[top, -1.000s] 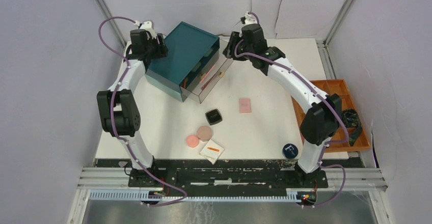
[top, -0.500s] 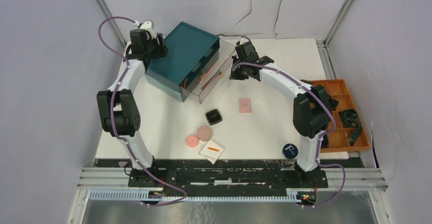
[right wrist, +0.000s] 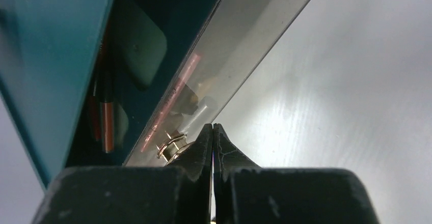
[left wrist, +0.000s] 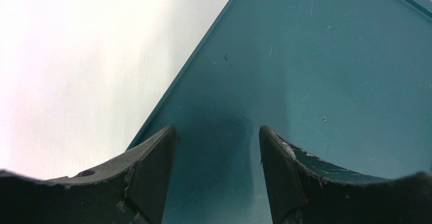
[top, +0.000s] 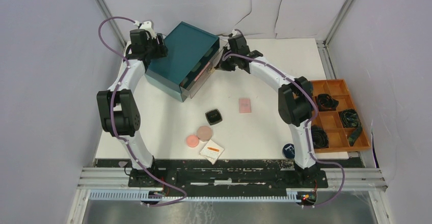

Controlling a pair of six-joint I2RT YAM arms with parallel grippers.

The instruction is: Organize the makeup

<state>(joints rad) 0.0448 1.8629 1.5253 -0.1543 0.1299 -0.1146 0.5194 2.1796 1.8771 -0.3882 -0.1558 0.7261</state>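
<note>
My left arm and right arm are white tubes joined by chunky black joints. A purple cable loops along each. Both stand on a black, scuffed base rail. My left fingers are black and curved, worn pale along the edges. My right fingers are black too, finely scratched.
</note>
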